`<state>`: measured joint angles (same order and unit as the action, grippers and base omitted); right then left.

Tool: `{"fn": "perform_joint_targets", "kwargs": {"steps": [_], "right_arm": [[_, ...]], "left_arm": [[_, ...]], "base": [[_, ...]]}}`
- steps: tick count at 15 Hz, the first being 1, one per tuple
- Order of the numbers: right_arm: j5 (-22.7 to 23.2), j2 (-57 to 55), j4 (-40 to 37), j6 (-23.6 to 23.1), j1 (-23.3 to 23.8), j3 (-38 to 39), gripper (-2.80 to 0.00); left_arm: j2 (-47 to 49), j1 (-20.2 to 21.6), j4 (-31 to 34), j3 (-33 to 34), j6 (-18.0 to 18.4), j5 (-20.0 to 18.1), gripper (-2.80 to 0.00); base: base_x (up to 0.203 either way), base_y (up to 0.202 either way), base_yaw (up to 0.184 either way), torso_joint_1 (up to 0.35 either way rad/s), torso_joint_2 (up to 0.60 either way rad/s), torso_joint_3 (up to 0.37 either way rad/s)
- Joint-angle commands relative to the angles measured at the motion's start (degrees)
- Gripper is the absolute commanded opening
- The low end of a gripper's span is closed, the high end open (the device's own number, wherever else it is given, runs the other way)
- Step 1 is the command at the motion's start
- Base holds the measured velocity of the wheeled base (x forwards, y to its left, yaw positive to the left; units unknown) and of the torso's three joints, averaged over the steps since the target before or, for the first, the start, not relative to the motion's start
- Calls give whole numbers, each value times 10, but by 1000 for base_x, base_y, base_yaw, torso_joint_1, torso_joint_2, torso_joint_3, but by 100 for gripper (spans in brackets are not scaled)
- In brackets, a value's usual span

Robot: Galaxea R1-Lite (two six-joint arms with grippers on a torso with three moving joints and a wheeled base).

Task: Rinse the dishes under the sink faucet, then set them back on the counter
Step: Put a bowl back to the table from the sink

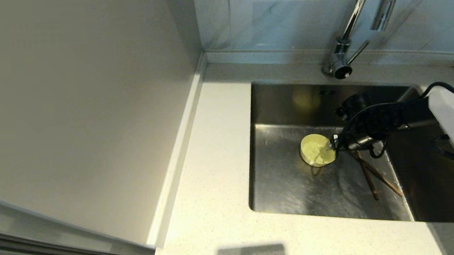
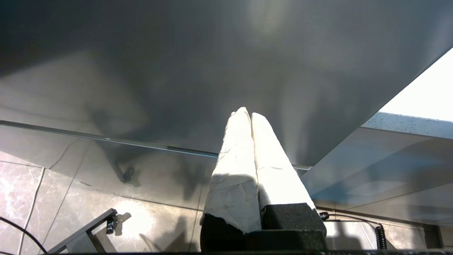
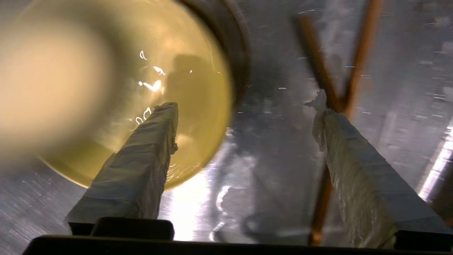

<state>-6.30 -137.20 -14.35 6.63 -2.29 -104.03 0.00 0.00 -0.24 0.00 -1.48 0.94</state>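
The yellow-green bowl point(image 1: 315, 149) point(image 3: 159, 71) stands on the floor of the steel sink point(image 1: 289, 179), and glints inside it look like water. My right gripper point(image 1: 332, 145) point(image 3: 244, 106) is down in the basin at the bowl's right side, open wide. One finger point(image 3: 148, 148) reaches over the bowl's inside, and the other finger point(image 3: 354, 159) stands outside it above the crossed brown chopsticks point(image 1: 373, 178) point(image 3: 318, 60). The chrome faucet point(image 1: 358, 13) rises behind the sink. No pink bowl is in view. My left gripper point(image 2: 246, 113) is parked low beside the cabinet, shut and empty.
The off-white speckled counter point(image 1: 214, 165) runs along the sink's left and front. A plain grey wall panel point(image 1: 78, 116) stands at its left. The faucet's side lever point(image 1: 358, 52) points right. The overflow slots point(image 1: 326, 92) show on the back wall of the basin.
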Motion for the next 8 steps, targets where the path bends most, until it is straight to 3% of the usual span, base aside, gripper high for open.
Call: {"fn": "perform_joint_targets", "kwargs": {"steps": [1,7,8], "right_arm": [[-1,-17,-1,0,-9,-10,0],[-6,-51,-1,1,-14,-39,0],[-6,-53,-1,0,-15,-42,-280]], "left_arm": [[-2,0,0,0,0,0,-280],[-2,0,0,0,0,0,-280],[-2,0,0,0,0,0,-280]], "base": [[0,0,0,0,0,0],[0,0,0,0,0,0],[0,0,0,0,0,0]]}}
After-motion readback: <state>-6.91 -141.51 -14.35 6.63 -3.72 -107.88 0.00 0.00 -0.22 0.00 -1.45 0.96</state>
